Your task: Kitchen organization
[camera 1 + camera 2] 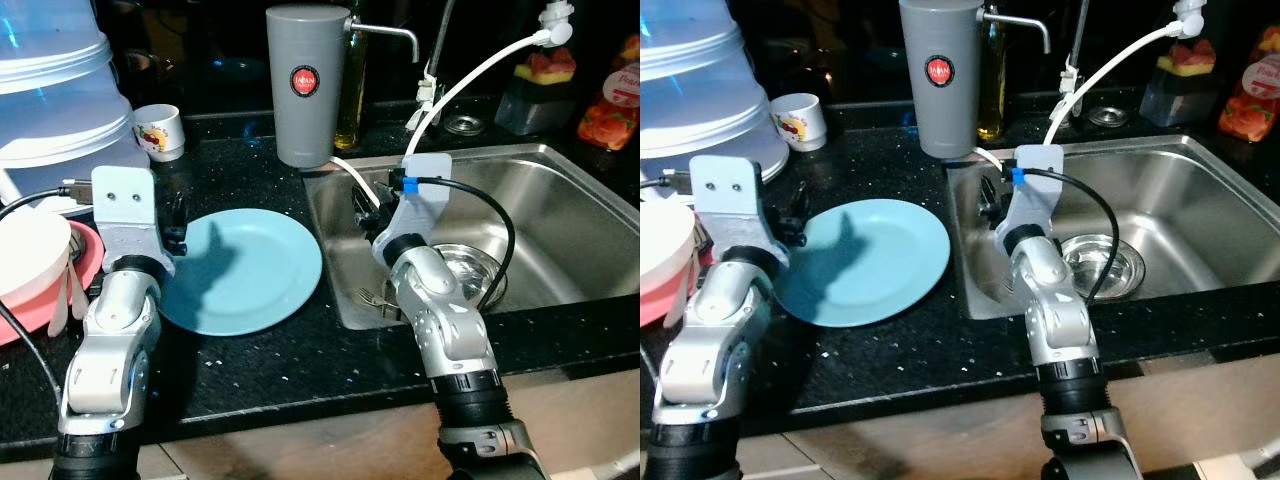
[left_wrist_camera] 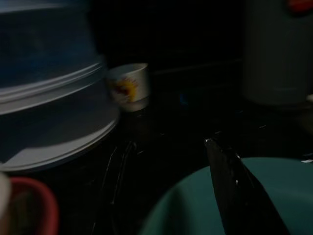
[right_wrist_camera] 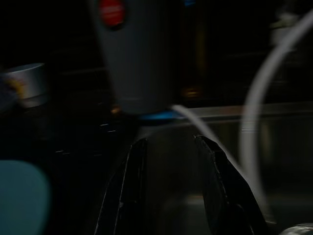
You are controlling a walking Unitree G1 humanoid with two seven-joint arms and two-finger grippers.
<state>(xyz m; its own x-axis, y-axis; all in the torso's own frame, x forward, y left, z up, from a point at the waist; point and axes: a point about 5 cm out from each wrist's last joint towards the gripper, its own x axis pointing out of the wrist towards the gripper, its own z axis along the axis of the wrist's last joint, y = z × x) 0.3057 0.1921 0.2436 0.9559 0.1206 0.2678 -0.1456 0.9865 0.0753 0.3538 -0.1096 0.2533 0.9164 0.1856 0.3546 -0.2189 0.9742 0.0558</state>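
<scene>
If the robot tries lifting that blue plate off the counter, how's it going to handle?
The blue plate lies flat on the black counter, so its rim is probably hard to get fingers under. It looks smooth and glossy, likely slippery. It is probably rigid and, if ceramic, breakable.

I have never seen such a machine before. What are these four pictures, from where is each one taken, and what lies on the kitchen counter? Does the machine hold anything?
This is a humanoid robot with two silver arms. The two bright pictures come from cameras in its head, looking down. The two dark ones come from cameras on its wrists, looking along the black fingers.

On the black counter lie a light blue plate, a small printed cup and a tall grey container with a red badge. To the right is a steel sink with a white hose above it.

The left end effector is at the plate's edge. The right end effector reaches over the sink, its fingers apart, holding nothing.
</scene>
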